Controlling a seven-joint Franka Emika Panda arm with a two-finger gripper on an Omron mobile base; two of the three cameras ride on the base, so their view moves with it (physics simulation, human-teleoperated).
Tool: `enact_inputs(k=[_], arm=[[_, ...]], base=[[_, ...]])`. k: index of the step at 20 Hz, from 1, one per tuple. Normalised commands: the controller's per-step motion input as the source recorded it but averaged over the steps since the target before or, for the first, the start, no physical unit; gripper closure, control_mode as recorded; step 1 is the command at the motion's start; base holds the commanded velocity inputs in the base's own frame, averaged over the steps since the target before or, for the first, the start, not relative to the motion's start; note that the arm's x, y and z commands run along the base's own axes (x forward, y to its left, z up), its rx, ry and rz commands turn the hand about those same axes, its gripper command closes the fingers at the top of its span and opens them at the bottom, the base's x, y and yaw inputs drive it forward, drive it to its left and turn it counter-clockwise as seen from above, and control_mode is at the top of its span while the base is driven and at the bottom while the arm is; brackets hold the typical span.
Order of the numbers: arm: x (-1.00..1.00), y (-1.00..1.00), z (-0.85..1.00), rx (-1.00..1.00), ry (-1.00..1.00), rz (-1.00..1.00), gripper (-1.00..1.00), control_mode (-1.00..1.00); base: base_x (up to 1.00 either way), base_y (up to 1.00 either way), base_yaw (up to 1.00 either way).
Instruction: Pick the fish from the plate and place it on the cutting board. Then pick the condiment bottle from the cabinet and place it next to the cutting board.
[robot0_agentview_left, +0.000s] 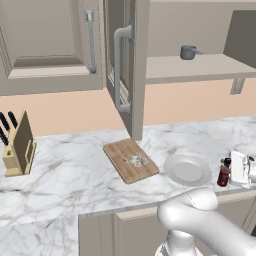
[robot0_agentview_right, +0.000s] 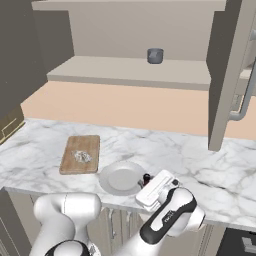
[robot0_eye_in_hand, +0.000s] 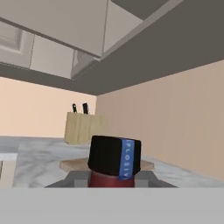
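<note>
End effector (robot0_agentview_left: 231, 172) clamps the bottle (robot0_agentview_left: 224, 173) at the worktop's (robot0_agentview_left: 75, 170) front edge, just beside the plate (robot0_agentview_left: 187, 170); fingers hidden.

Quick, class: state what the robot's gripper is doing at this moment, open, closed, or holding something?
Gripper: closed on the condiment bottle, which stands low beside the plate.

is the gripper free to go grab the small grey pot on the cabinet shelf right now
Probably not: the gripper is shut on the dark-red condiment bottle by the white plate; the small grey pot sits high above.
</note>
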Motion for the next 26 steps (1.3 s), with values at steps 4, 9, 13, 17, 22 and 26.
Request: enact_inputs(k=[4,9,13,17,22,26], arm=[[0.25,-0.02,-0.19,0.0,-0.01,0.0,1.0,-1.0],[0.09,-0.01,-0.16,0.0,0.0,0.0,1.0,-1.0],[0.0,0.0,-0.09,0.0,0.0,0.0,1.0,-1.0],[0.0,0.0,-0.09,0.0,0.0,0.0,-1.0,-1.0],[0.0,0.0,-0.04,0.0,0.0,0.0,-1.0,-1.0],[0.0,0.0,-0.01,0.0,0.0,0.0,-1.0,-1.0]], base=[[0.0,0.0,0.0],[0.0,0.0,0.0],[0.0,0.0,0.0],[0.0,0.0,0.0],[0.0,0.0,0.0],[0.0,0.0,0.0]])
